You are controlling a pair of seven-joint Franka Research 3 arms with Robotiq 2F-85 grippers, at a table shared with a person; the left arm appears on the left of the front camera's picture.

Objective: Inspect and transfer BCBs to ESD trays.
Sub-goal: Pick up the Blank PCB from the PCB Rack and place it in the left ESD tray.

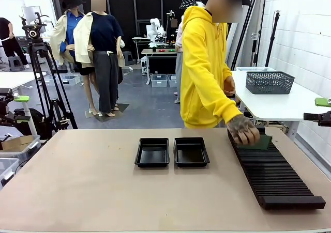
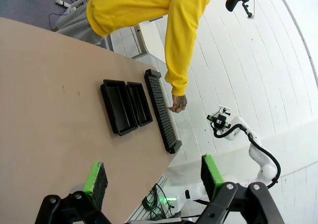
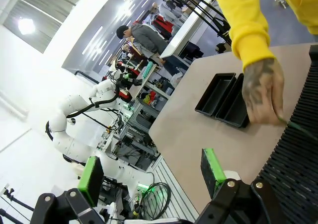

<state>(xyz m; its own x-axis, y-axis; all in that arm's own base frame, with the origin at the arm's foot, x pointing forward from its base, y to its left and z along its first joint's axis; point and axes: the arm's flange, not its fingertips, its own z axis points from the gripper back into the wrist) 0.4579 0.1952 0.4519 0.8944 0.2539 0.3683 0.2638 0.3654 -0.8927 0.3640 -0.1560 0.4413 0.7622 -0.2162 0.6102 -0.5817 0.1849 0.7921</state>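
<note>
Two empty black ESD trays (image 1: pixel 152 153) (image 1: pixel 191 152) sit side by side at the table's middle. One green BCB (image 1: pixel 262 142) lies at the far end of a long black ribbed rack (image 1: pixel 276 179), under the person's hand (image 1: pixel 244 129). In the right wrist view the board shows as a thin green edge (image 3: pixel 298 126) below that hand. My left gripper (image 2: pixel 154 177) hangs open high above the table, well away from the trays (image 2: pixel 118 107). My right gripper (image 3: pixel 151 174) is also open with nothing between its fingers, high up at the table's right edge.
A person in a yellow hoodie leans over the table's far right side. Behind stands a white table with a grey basket (image 1: pixel 269 82). A camera tripod (image 1: pixel 44 78) stands off the table's left. Bare tabletop spreads left of the trays and along the front.
</note>
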